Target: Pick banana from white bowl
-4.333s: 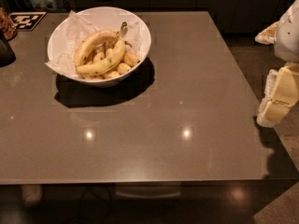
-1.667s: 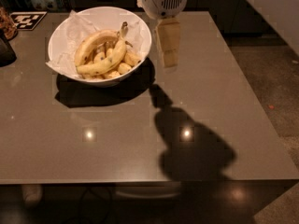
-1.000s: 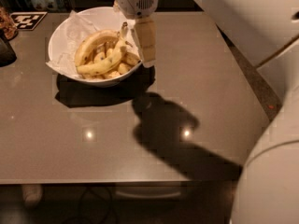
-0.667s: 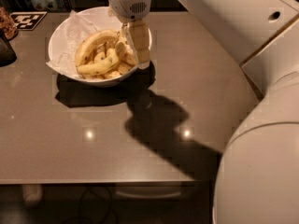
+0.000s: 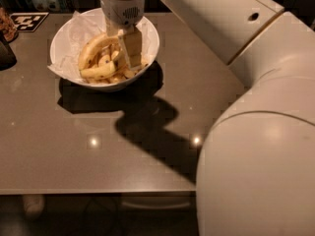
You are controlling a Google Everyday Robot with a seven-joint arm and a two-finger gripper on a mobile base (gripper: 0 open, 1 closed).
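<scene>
Judged as the reaching step, close to the grasp itself. Low over the right half of the white bowl (image 5: pixel 153 36): the tool (image 5: pixel 132 58), hung from a pale wrist on a bulky arm (image 5: pixel 256 132) filling the right of the view. Still mostly open but closing; cannot tell whether already touching fruit. No sign of anything lifted. Inside the bowl, on crumpled white paper (image 5: pixel 66 43), a heap of yellow fruit: toward the front and lying roughly crosswise, the banana (image 5: pixel 101 72), long, slim and speckled, hidden at its right end behind the tool; behind it a thicker, arched banana (image 5: pixel 91 48); between and around these, short stubby pieces (image 5: pixel 106 60). Yet to leave the bowl, then, and not seen to be held. Next, by judgement: line up across the slim body rather than along it, settle around it without catching the arched neighbour or the paper, close firmly but not so hard as to bruise soft fruit, then raise straight up, clear of the rim. Worth guarding against: stubby pieces or paper dragged along, the bowl sliding on the smooth worktop (image 5: pixel 74 146), a slip from a hold too near the tapered end.
</scene>
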